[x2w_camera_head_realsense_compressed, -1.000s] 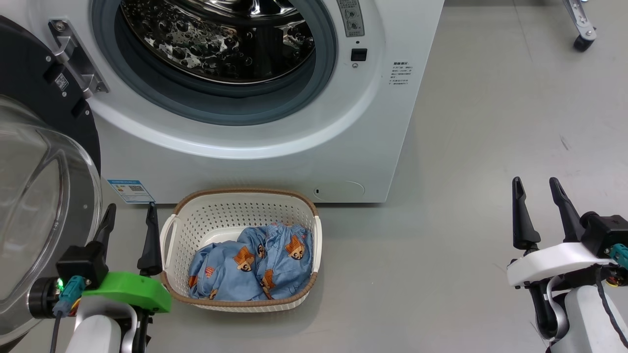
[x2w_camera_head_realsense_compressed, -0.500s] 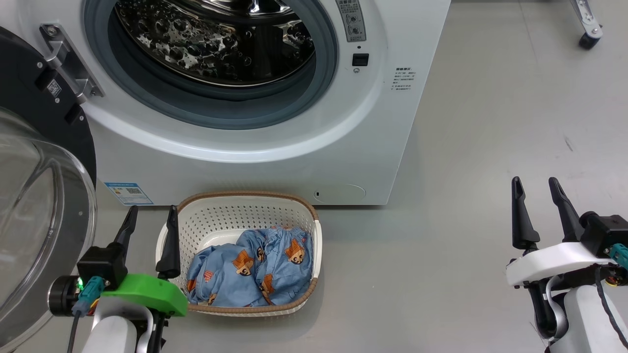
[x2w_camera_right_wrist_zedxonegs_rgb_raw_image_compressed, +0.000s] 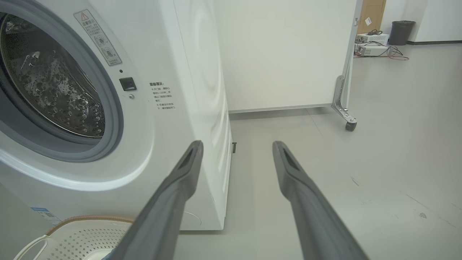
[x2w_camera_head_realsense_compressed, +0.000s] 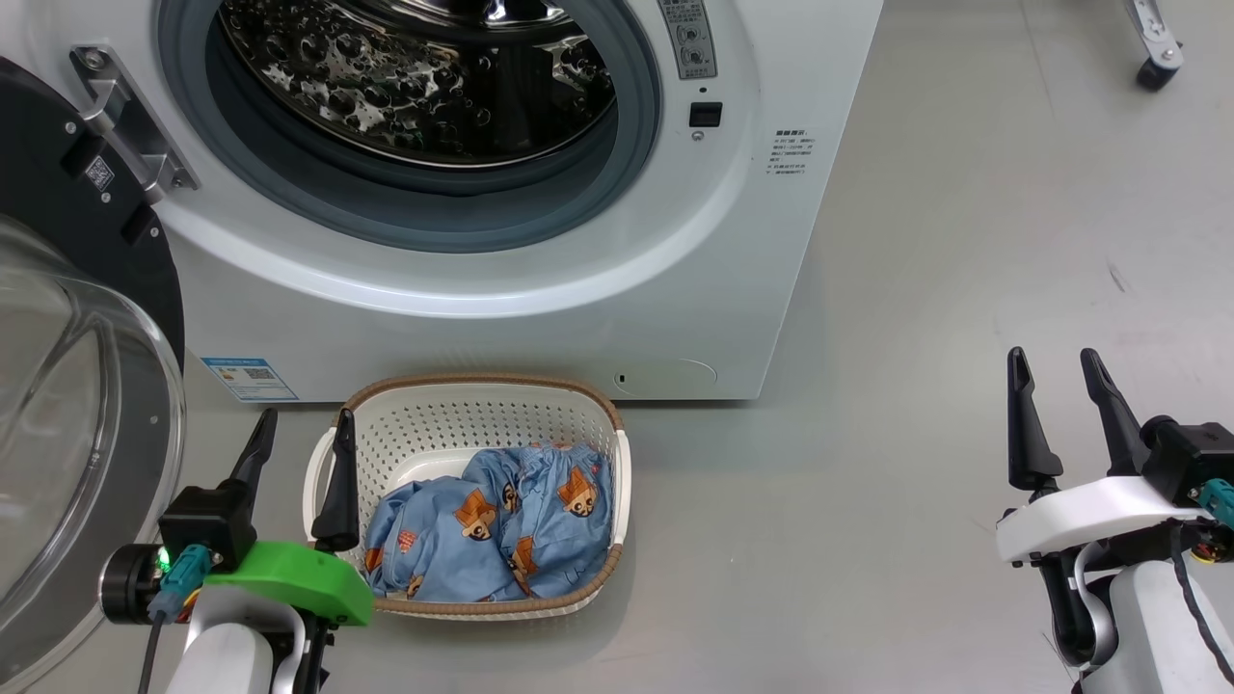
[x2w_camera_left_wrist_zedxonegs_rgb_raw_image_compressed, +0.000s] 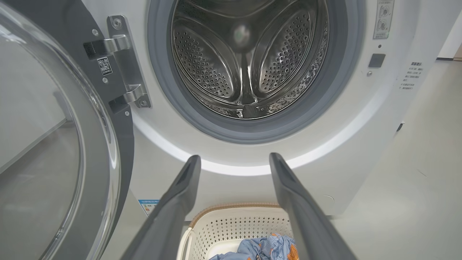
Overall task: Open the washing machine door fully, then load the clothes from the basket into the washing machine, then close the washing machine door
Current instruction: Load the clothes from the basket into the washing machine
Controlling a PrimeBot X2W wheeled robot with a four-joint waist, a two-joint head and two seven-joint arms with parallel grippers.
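Observation:
The white washing machine (x2w_camera_head_realsense_compressed: 540,308) stands with its steel drum (x2w_camera_head_realsense_compressed: 415,67) exposed. Its door (x2w_camera_head_realsense_compressed: 67,386) hangs swung wide on the left, black rim and bulging glass toward me; the left wrist view shows the door (x2w_camera_left_wrist_zedxonegs_rgb_raw_image_compressed: 54,144) beside its hinge (x2w_camera_left_wrist_zedxonegs_rgb_raw_image_compressed: 122,65). On the floor in front sits the cream basket (x2w_camera_head_realsense_compressed: 463,414), holding light-blue clothes (x2w_camera_head_realsense_compressed: 501,530) printed with orange animals. My left gripper (x2w_camera_head_realsense_compressed: 304,424) hovers open and empty at the basket's left rim. Far to the right, my right gripper (x2w_camera_head_realsense_compressed: 1056,361) is open and empty over bare floor.
Grey floor (x2w_camera_head_realsense_compressed: 916,386) stretches to the right of the machine. A castor of a wheeled frame (x2w_camera_head_realsense_compressed: 1152,72) stands at the far right back; the right wrist view shows that castor (x2w_camera_right_wrist_zedxonegs_rgb_raw_image_compressed: 350,125) under a white partition panel (x2w_camera_right_wrist_zedxonegs_rgb_raw_image_compressed: 288,54).
My left gripper has moved right, from beside the door's glass to the basket's left rim. The head camera has shifted slightly. The right arm has stayed still.

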